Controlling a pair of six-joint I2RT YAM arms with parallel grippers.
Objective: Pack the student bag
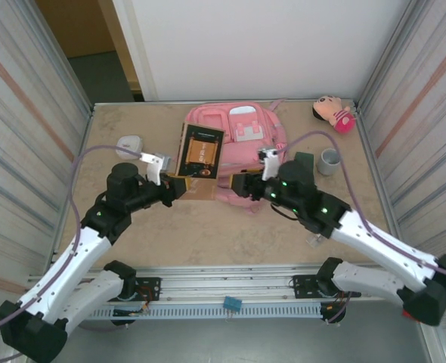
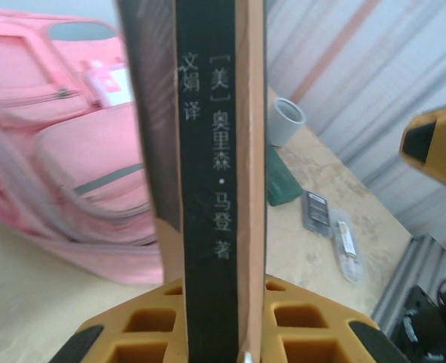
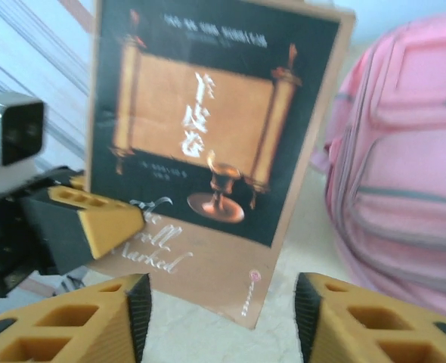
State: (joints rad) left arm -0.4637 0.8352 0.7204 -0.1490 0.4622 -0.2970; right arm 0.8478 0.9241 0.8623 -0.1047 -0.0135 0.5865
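Your student bag (image 1: 246,132) is pink, with paler pink and white patches on its front and grey trim lines across the pockets. The book (image 3: 208,128) has a black cover with an orange-gold scroll and goblet, white lettering and a tan band along the bottom; its spine is black with white characters. The right gripper (image 3: 223,302) has orange-yellow fingers (image 3: 72,325) with black pads. The doll (image 1: 332,112) is pink, its face possibly tan. The cup (image 1: 329,160) is grey and the table (image 1: 208,227) mottled beige.
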